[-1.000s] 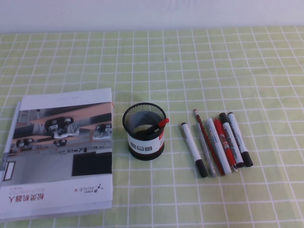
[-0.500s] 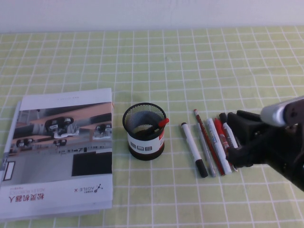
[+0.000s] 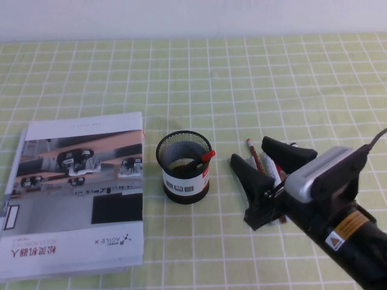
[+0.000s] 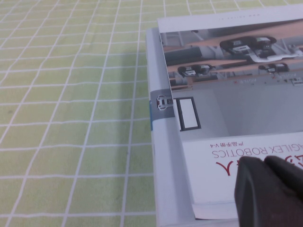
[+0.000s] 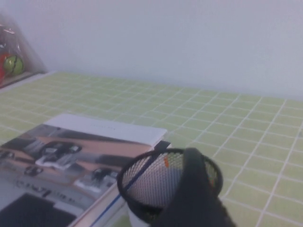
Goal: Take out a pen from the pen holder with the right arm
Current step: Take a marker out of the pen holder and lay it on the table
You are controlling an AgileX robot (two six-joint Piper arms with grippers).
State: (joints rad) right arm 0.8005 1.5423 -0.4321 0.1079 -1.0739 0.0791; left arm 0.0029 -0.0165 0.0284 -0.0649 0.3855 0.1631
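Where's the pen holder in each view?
High view: pen holder at centre, between the booklet and the open right end effector, which is over the loose pens.
Left wrist view: not in it; only the booklet and the left end effector over it.
Right wrist view: low centre, partly hidden by a dark finger.
Shared landmark: the booklet, in all three.

- High view: raised on my side, angled down over the whole bench (image 3: 181,72); my right end effector (image 3: 249,149) sits beside the holder (image 3: 184,166).
- Left wrist: close above the book (image 4: 227,94), left end effector (image 4: 264,165) over its edge.
- Right wrist: low, close to the holder, facing the wall (image 5: 165,38).
- Shared by all: the book.
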